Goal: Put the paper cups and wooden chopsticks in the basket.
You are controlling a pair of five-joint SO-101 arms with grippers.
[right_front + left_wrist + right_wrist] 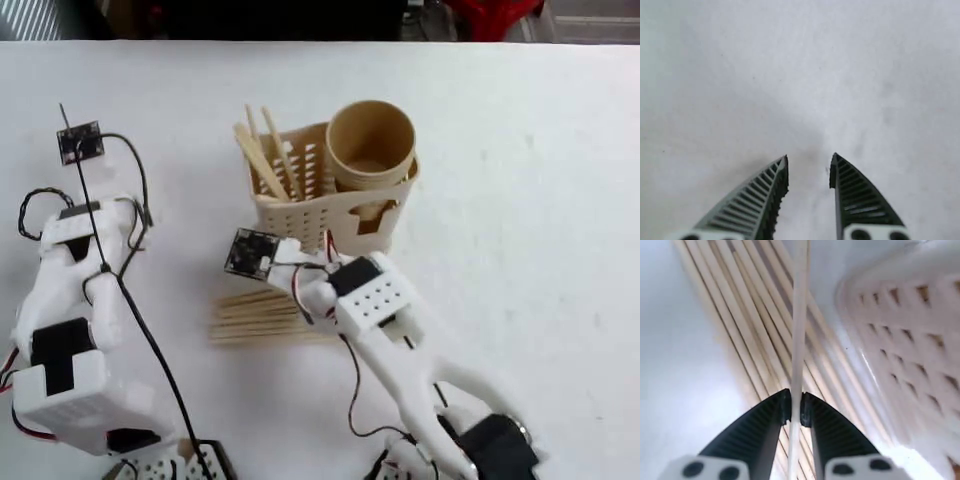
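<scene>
The right end effector is gripping one wooden chopstick, and its jaws are closing tightly on this thin stick. Behind the gripped stick, the pile of chopsticks is lying flat on the surface, just beside the basket, on the side facing the near edge. I cannot tell if the gripped stick is touching the pile. The basket is standing about in the middle of the surface. It is holding a paper cup upright in the part toward the right edge and some leaning chopsticks in the part toward the left edge. The left end effector is hanging over bare surface near the left edge, with its jaws a little apart and gripping nothing.
</scene>
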